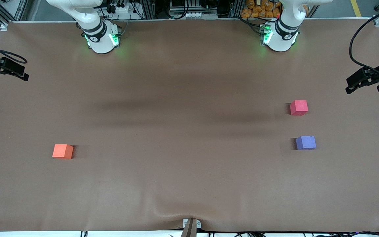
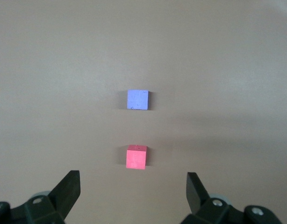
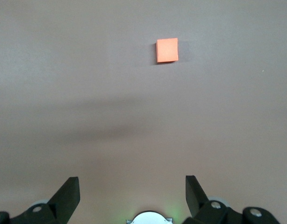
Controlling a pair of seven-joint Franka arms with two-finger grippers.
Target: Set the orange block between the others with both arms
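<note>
The orange block lies alone on the brown table toward the right arm's end. The others lie toward the left arm's end: a pinkish-red cube and, nearer the front camera, a purple-blue cube, with a bare gap between them. My left gripper hangs open high over the table, short of the pinkish-red cube. My right gripper hangs open high over the table near its own base, well away from the orange block. Neither holds anything, and both show in the front view.
The two white arm bases, lit green, stand along the table's edge farthest from the front camera. My black grippers with cables jut in at both ends of the table. A small clamp sits at the nearest edge.
</note>
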